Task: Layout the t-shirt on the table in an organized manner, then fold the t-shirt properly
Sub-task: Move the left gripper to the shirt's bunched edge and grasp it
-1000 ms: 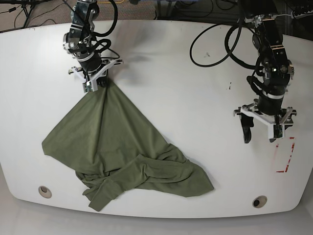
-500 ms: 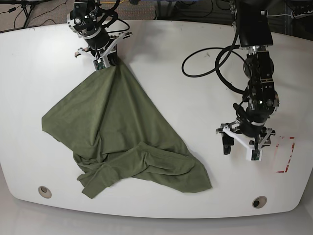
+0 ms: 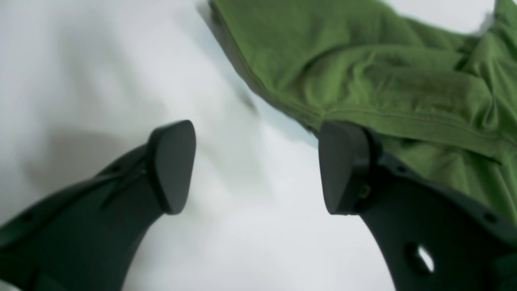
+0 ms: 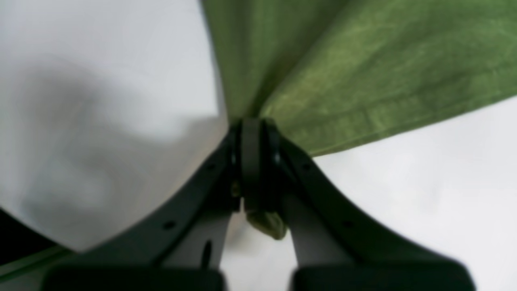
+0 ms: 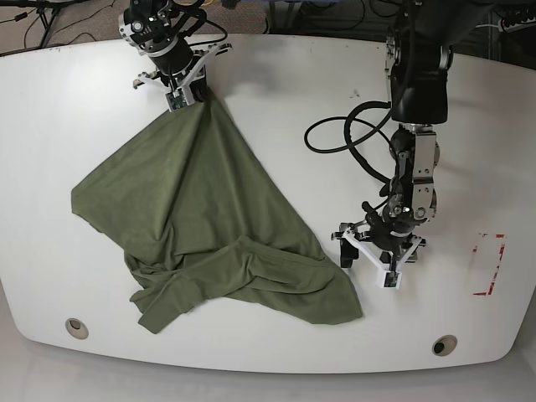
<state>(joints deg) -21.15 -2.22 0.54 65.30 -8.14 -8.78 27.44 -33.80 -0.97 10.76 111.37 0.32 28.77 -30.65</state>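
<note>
The t-shirt (image 5: 193,218) is soft, matt olive-green cloth, creased, with a stitched hem showing in the left wrist view. The table (image 5: 285,126) is smooth, glossy white, giving faint reflections. The left gripper (image 3: 254,165) has matt black plastic fingers (image 3: 171,165) with smooth pads; the cable (image 5: 347,138) looks like black rubber.

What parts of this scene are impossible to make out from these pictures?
- The t-shirt collar and far sleeve: base view, buried under its own bunched folds.
- The corner pinched by the right gripper: right wrist view, hidden between shut jaws.
- The table marks: left wrist view, blurred.
- The left gripper, open: fingers cut off by the bottom edge.
</note>
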